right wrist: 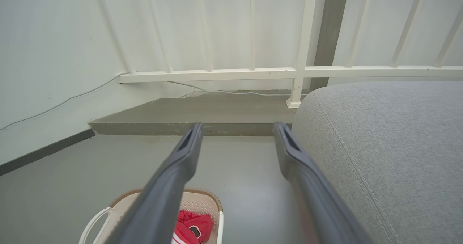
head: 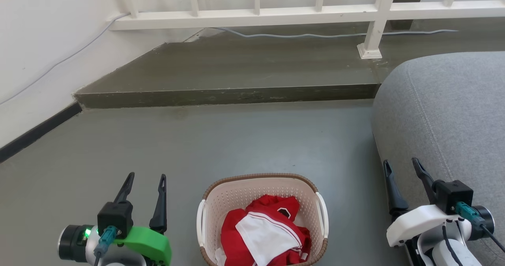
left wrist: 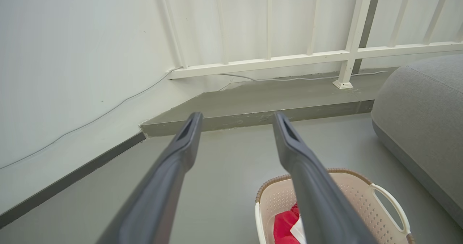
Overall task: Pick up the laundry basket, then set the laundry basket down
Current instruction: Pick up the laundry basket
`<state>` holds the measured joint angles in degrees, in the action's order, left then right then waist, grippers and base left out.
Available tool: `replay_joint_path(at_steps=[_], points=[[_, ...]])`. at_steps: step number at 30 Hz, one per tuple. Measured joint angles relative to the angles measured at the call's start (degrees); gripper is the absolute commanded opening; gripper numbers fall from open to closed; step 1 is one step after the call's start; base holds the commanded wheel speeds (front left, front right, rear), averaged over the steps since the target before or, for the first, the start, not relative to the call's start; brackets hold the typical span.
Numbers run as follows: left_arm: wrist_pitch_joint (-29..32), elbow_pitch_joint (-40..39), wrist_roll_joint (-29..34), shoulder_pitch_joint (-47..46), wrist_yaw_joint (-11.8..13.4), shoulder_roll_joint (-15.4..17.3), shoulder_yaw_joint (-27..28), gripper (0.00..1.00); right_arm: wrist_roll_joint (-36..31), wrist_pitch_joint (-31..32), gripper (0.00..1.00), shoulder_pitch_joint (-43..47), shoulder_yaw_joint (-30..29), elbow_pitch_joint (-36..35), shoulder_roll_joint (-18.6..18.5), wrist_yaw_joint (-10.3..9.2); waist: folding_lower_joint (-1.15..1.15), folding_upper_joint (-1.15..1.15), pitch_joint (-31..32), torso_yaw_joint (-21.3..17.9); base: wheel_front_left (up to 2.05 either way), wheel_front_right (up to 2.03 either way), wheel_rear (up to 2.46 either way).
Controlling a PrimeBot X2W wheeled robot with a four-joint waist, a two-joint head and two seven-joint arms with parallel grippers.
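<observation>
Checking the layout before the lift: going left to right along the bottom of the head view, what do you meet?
left gripper → laundry basket → right gripper

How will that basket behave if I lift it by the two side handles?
The basket looks like perforated plastic, so it is probably rigid but slightly flexible. The clothes fill it only partly, so it is likely light. The smooth white handles may slip unless both are lifted evenly.
</observation>
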<state>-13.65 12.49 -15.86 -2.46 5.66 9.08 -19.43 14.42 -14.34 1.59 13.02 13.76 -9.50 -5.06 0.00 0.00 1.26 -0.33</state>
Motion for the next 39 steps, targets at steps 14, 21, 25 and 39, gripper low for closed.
replay_joint_path(at_steps=[14,21,25,39], points=[[0.5,0.0,-0.1,0.0,0.2,-0.4,-0.2,1.0,0.0,0.0,1.0,0.0,-0.3,0.8,0.6,0.51,0.0,0.0,-1.2,0.1,0.0,0.0,0.0],[1.1,-0.1,0.0,-0.3,0.2,-0.4,-0.9,1.0,0.1,0.0,1.0,-0.4,0.4,2.0,0.9,1.02,0.0,0.0,-4.3,0.1,0.0,0.0,0.0],[1.6,0.2,0.0,-1.8,0.2,-0.4,-1.1,1.0,0.1,0.0,1.0,-2.0,0.6,2.9,0.9,1.54,0.0,0.0,-6.8,0.1,0.0,0.0,0.0],[1.8,1.8,0.2,-7.2,0.2,-1.0,-1.3,1.0,0.1,0.0,1.0,-8.5,0.6,5.5,1.9,2.01,0.0,0.0,-17.4,0.1,0.0,0.0,0.0]])
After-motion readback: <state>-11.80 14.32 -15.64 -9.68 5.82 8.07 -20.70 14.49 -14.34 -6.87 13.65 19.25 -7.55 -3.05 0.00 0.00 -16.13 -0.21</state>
